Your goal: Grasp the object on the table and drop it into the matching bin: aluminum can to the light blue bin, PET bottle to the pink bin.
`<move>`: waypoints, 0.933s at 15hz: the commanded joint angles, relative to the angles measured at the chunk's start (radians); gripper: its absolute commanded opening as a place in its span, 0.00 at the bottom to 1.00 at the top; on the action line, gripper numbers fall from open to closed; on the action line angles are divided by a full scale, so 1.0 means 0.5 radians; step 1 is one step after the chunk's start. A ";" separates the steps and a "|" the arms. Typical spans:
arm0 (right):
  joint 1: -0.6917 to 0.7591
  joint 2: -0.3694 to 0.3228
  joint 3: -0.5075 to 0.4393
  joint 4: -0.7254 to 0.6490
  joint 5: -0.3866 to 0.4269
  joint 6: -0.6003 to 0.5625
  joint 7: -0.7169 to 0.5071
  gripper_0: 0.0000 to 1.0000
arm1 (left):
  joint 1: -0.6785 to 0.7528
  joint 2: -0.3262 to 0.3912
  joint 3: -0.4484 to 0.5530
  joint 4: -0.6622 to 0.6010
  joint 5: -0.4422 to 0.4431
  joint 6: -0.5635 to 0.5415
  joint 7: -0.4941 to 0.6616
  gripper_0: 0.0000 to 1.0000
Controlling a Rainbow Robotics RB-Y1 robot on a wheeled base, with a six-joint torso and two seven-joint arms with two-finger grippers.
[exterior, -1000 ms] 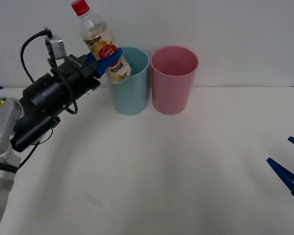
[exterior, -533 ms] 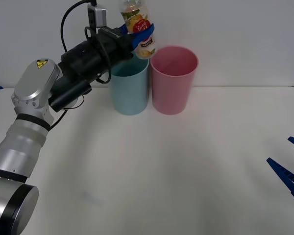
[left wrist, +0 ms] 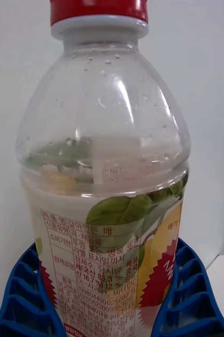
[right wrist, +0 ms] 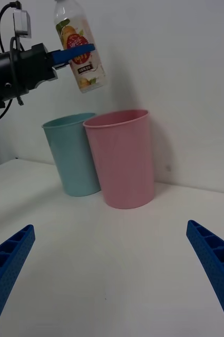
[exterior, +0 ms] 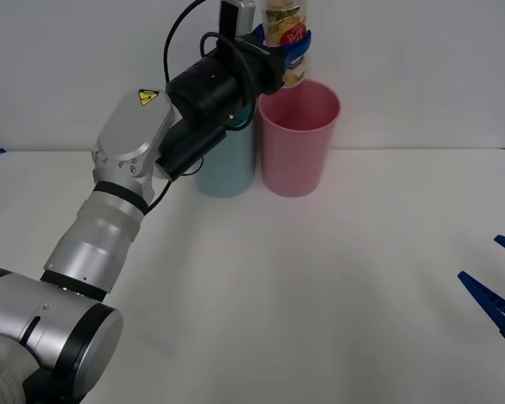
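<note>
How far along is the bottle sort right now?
Done: the left gripper is shut on the small clear plastic bottle, lifted off the white table. In hand: it hangs above the tall pink bin, beside the light blue bin. Left: release. The right gripper waits open.

The pink bin (exterior: 299,139) and light blue bin (exterior: 227,160) stand touching near the table's (exterior: 320,295) far edge, leaving no passage between them. The left hand (exterior: 288,46), clamped on the bottle (exterior: 284,29), hangs over the pink bin's open mouth. The table's near half lies open, with the right hand (exterior: 501,299) at its right edge, fingers apart.
</note>
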 commanded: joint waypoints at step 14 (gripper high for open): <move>0.000 0.000 0.000 0.000 0.000 0.000 0.000 1.00 | -0.100 -0.071 -0.138 0.126 0.031 0.232 -0.094 1.00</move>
